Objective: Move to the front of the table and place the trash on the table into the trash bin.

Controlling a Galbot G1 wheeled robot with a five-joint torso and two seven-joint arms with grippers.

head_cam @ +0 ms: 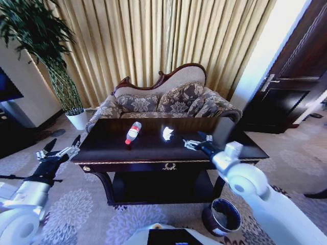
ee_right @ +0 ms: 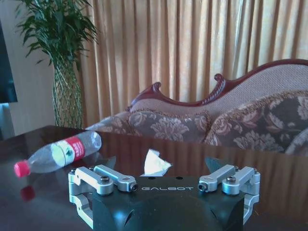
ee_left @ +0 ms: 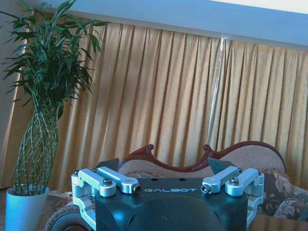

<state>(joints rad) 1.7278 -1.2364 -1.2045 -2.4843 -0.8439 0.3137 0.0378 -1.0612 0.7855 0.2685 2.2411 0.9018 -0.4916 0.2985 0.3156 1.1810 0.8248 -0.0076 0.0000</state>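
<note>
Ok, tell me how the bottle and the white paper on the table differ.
The bottle is long, clear plastic with a red label, lying on its side; the paper is small, white and crumpled. The bottle lies farther from the right gripper; the paper sits nearer. Both rest on the dark table.

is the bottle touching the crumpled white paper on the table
Apart. The head view shows bare dark table top between the bottle and the paper; the right wrist view shows the same gap.

My right arm hides part of the round dark trash bin [head_cam: 220, 216]; the white paper near the right gripper [head_cam: 196, 143] I can make out.
</note>
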